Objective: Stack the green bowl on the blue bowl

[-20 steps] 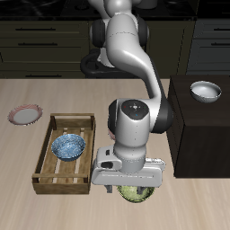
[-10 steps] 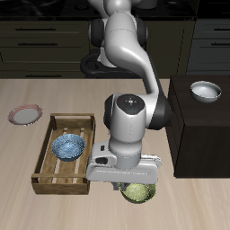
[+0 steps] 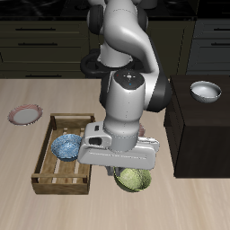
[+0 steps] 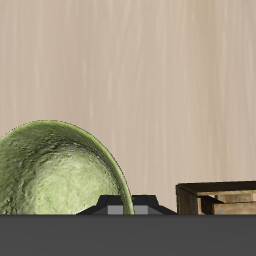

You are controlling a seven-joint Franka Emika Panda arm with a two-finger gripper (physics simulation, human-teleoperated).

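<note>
My gripper (image 3: 124, 172) is shut on the rim of the green bowl (image 3: 134, 181) and holds it tilted above the table near the front edge. In the wrist view the green bowl (image 4: 55, 178) fills much of the frame, with the gripper (image 4: 120, 206) at its rim. The blue bowl (image 3: 66, 145) sits inside a wooden tray (image 3: 52, 182), beside the held bowl and a little farther back. The tray's corner (image 4: 222, 195) shows in the wrist view; the blue bowl does not.
A white-grey bowl (image 3: 206, 90) stands on a dark cabinet (image 3: 202, 135) beside the arm. A pink-rimmed plate (image 3: 25, 114) lies on the table beyond the tray. The arm's body hides the table behind the gripper.
The gripper has risen with the green bowl in it, lifting it off the table and tilting it. It has shifted slightly toward the tray. The blue bowl has not moved.
</note>
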